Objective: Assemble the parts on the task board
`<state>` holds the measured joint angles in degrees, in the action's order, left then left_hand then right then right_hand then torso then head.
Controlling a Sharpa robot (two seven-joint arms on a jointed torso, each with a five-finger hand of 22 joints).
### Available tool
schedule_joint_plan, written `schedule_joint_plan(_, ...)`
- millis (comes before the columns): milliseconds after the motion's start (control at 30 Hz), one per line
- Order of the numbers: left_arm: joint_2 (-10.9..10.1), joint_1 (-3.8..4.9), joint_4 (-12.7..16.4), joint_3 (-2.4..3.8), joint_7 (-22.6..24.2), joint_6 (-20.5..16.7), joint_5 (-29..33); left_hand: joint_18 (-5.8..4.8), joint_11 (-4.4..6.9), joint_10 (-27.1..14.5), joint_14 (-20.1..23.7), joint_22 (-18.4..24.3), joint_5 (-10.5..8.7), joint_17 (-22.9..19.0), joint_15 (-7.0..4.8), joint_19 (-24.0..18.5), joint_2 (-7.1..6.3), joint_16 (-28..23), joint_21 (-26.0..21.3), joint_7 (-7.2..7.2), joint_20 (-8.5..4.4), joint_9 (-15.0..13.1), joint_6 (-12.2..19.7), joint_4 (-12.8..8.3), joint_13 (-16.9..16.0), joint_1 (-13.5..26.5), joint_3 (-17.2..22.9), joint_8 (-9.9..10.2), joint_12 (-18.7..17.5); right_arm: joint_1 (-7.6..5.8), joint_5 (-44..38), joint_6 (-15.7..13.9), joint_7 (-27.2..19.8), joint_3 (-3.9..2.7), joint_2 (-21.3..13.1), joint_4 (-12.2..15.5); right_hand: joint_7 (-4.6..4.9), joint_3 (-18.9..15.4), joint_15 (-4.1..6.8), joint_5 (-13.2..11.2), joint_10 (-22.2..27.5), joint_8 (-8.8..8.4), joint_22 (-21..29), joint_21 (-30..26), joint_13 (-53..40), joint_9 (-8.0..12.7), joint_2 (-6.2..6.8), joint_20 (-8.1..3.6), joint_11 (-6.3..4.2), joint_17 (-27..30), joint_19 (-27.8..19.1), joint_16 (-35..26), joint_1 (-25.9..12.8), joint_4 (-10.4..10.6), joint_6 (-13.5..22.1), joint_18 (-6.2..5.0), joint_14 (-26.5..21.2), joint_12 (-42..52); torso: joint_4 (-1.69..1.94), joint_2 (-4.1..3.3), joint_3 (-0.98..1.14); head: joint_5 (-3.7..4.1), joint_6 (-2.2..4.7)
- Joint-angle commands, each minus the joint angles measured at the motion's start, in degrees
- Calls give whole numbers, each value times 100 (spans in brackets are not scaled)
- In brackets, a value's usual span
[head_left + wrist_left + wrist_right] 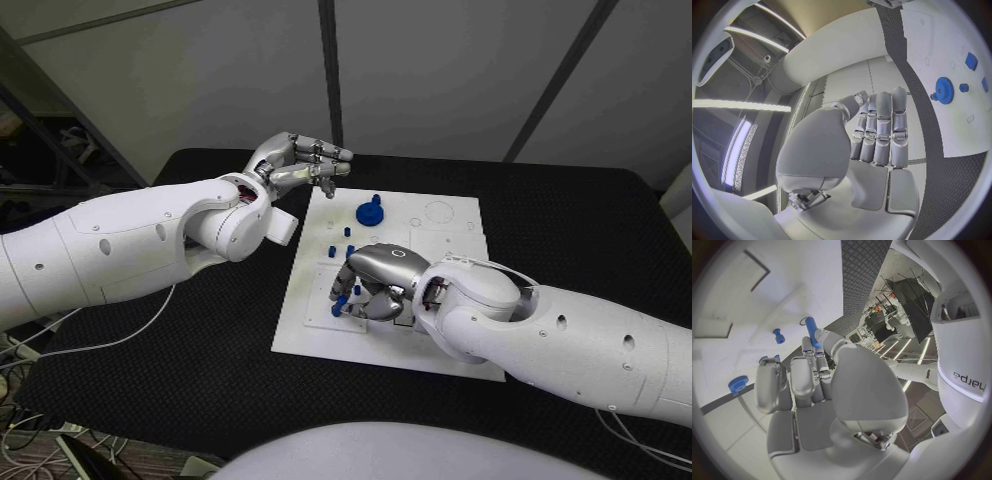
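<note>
The right hand point(378, 283) lies knuckles-up over the near left part of the board point(447, 355), and from the head view its palm hides whatever is beneath; only a bit of blue shows at its fingertips. The right wrist view opens this up: the fingers point(792, 382) are curled together and a slim blue peg point(811, 331) points down from between them, pinched at its upper end, its tip free above the white surface. A second small peg point(778, 336) lies on the board just beyond, and a blue gear point(737, 385) shows past the fingers, clear of them.

The left hand point(297, 164) hangs above the table point(173, 360) at the board's far left corner, off the plate. Its wrist view shows the fingers point(879, 132) straight and pressed side by side, holding nothing.

The gear point(371, 213) sits at the board's far middle, with small blue pieces point(340, 249) between it and the right hand. The board's right half is bare white with faint outlines.
</note>
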<state>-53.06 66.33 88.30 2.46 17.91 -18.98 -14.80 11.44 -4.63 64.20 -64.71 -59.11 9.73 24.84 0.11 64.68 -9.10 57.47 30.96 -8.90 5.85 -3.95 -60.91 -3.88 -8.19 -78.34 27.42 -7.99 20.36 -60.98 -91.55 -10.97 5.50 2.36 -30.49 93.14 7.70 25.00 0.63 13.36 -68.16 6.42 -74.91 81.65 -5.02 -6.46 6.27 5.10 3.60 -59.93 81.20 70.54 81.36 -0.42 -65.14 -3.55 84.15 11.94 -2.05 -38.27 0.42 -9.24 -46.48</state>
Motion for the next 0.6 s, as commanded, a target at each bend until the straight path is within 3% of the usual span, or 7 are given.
schedule_joint_plan(33, 5, 7, 5, 4, 61, 53, 22, -104, -15, -35, 20, 5, 5, -9, 35, -19, 41, -18, -18, -4, 17, 7, 34, -9, -5, 2, -39, -37, 12, -6, -97, 149, 66, 0, 18, -41, 8, 1, 27, 40, -26, 17, -393, 27, -10, -4, -63, 22, 11, -8, 27, 27, -15, -44, -34, 57, 107, -17, -1, -2, -1, -2, -10)
schedule_joint_plan(600, 3, 8, 16, 4, 59, 56, 22, -104, -18, -46, 22, 5, 4, -9, 37, -19, 43, -17, -20, -7, 19, 7, 40, -8, -8, 6, -44, -39, 20, -6, -324, 48, 238, 1, 82, -132, 9, -1, 26, 47, -26, 15, -398, 31, -11, -4, -67, 23, 13, -11, 31, 30, -18, -43, -32, 59, 107, -22, -3, 0, 1, -23, -13)
